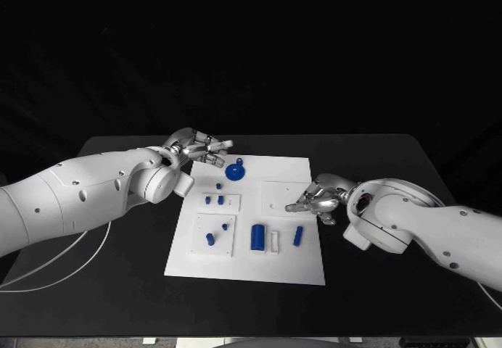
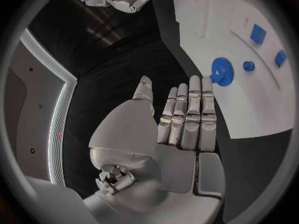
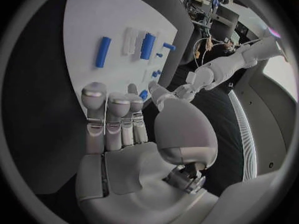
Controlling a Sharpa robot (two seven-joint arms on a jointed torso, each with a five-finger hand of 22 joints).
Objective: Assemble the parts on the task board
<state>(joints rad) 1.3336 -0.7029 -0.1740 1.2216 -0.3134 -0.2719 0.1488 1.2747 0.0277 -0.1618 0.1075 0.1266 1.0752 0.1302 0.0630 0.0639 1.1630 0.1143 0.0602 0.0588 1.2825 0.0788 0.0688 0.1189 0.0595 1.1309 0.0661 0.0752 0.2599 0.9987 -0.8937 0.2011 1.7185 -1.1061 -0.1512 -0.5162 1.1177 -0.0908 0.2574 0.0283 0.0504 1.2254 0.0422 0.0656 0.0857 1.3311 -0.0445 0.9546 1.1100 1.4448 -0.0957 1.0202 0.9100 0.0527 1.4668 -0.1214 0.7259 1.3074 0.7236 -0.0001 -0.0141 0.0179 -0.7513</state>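
Task board [image 1: 293, 264] on black table [image 1: 397, 156], blue parts [image 1: 257, 237] on it

Support: black counter [image 1: 387, 217], dark surface with rounded far corners.
Resting directly on it: white task board [image 1: 288, 261], rectangular, lying flat near the middle.
Board orientation: long side runs away from the robot, slightly skewed.
Beside the board: white cable [image 1: 73, 257] curving over the counter's left part.
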